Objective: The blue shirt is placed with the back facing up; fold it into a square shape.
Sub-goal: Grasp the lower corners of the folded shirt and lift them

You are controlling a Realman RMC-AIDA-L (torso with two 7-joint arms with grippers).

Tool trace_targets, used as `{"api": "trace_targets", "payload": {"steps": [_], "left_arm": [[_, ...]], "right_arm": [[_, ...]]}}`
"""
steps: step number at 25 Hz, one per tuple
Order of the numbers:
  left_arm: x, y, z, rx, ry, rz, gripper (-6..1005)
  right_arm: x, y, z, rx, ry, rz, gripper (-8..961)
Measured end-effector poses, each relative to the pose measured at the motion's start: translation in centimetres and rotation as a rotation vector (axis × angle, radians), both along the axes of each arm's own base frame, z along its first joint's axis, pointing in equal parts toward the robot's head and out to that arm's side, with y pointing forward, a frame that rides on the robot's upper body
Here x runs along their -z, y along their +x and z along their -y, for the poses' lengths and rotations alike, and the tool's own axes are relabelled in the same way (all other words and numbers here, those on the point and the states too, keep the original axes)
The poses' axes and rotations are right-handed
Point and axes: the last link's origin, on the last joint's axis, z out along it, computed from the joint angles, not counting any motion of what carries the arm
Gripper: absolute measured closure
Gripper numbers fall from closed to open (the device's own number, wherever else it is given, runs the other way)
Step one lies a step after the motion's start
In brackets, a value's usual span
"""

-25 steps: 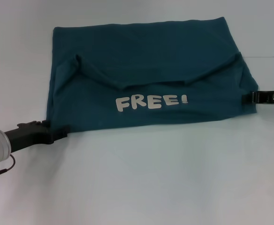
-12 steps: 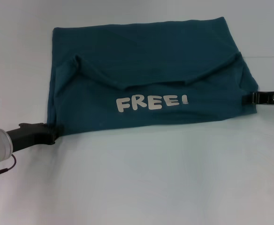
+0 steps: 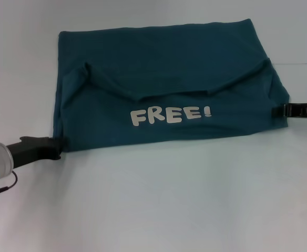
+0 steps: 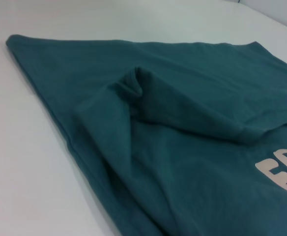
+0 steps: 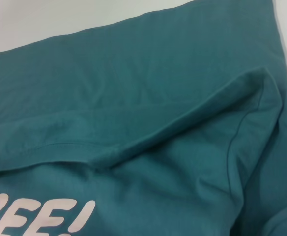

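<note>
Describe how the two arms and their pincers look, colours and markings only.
The left pincer is matte black and blocky, on a silver-grey cylindrical wrist with a glowing green ring light and a thin dark cable looping beneath. The right pincer is black too, with a shiny metallic section behind it. No sleeves or lettering visible on the arms.

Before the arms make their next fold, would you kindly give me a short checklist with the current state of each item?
1. Blue shirt lies on the white table with no part over an edge: ok.
2. First fold done, near part turned over so the "FREE!" lettering faces up: ok.
3. Folded layer smooth: not ok, a ridge of bunched cloth stands up near the left sleeve.
4. Left hand at the shirt's near left corner: ok; whether it grips the cloth: cannot tell.
5. Right hand at the shirt's right edge: ok; grip: cannot tell.
6. Shape square: not ok, wider than deep.
</note>
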Motion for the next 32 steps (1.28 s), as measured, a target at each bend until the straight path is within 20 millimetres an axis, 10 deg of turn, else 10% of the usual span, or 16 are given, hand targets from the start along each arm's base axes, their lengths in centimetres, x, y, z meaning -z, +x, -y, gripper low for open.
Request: {"api": "trace_targets", "payload": {"steps": [32], "left_arm": [[-3.4,-0.9,4.9,0.003,-0.118,0.105,983]], "right_arm": [[-1.4,2.6,4.1,-0.053,-0.036,-0.081,944]]}}
